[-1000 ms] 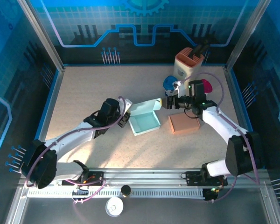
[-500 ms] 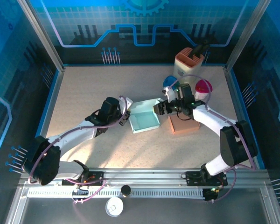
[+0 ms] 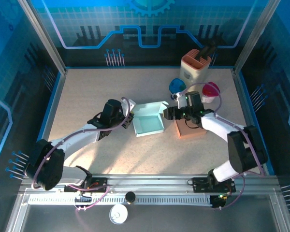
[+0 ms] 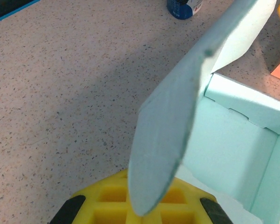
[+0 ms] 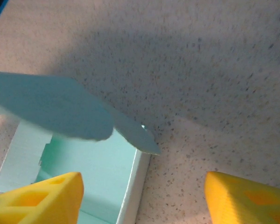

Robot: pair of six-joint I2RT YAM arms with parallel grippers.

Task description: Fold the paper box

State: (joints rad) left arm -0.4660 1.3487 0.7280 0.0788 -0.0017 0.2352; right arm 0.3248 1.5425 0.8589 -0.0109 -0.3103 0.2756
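Paper box [image 3: 150, 126]: pale teal, open, lying mid-surface [image 3: 96, 92], with its lid flap raised on the far side.
Left gripper [image 3: 128, 122]: at the box's left edge, clamped tight on an upright side flap.
Right gripper [image 3: 167, 114]: at the box's far right corner, jaws well apart, holding nothing.
Orange pad [image 3: 191, 129]: flat on the surface, just right of the box.

Left hand [image 3: 127, 118] clamped closed, right hand [image 3: 167, 113] spread wide.

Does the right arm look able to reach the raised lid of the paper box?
Probably yes: the open right gripper is beside the lid of the paper box, nothing between them.
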